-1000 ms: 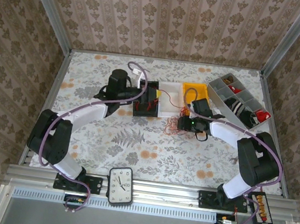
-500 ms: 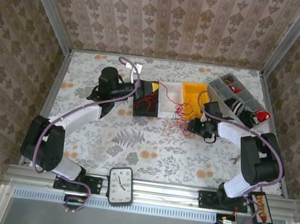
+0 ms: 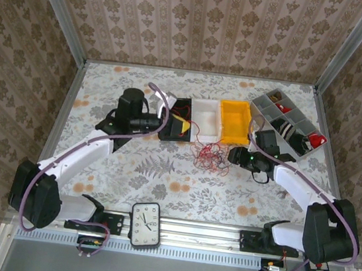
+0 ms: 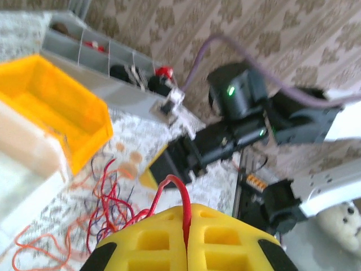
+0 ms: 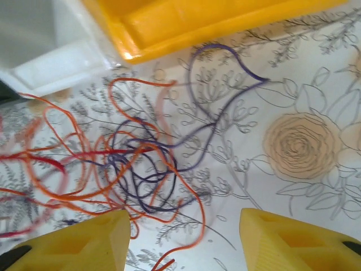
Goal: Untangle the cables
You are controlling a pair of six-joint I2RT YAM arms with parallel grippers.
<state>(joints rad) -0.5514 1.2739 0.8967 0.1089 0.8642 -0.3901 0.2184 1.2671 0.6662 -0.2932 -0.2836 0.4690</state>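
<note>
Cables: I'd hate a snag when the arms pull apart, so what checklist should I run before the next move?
1. The left gripper is shut on the red cable: ok.
2. The right gripper is open, nothing between its fingers: ok.
3. The purple strand is free of the tangle: not ok.
4. The red cable clears the white bin rim: cannot tell.

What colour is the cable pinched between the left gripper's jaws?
The cable is red; the left wrist view shows it best.

cables blurred (left edge), organizer contents indistinct
</note>
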